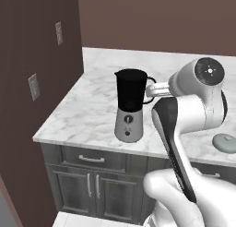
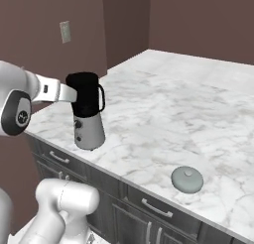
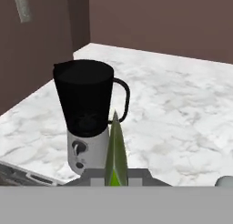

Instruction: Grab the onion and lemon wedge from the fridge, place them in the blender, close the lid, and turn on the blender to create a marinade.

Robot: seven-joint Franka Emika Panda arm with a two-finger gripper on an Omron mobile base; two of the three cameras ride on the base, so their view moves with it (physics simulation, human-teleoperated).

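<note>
A white and grey marble tabletop (image 1: 87, 110) runs along a dark brown wall, with dark grey cabinet doors and drawers (image 1: 87, 175) beneath it. Near the front edge of the tabletop stands the blender (image 1: 130, 110): a nearly black jar with a side handle, seated on a tapered silver-grey base with a black knob on its front. The jar's mouth is uncovered.

The lid (image 2: 187, 179), a pale grey round disc with a small knob in its centre, lies flat on the tabletop well apart from the blender, close to the front edge, on the side of the jar's handle in the right base view.

The robot's white arm (image 1: 184, 106) rises from below and bends toward the blender. In the right base view its wrist reaches in level with the upper part of the jar, from the side away from the handle.

In the hand view, the lemon wedge (image 3: 115, 150), a thin yellow-green piece, stands upright with its pointed tip upward, pinched between the jaws of the gripper (image 3: 116, 180). It sits in the air in front of the blender's base, just beside the jar's handle as seen from this camera, and is not inside the jar.

A pale outlet plate (image 1: 34, 86) is on the dark wall panel to the left.
</note>
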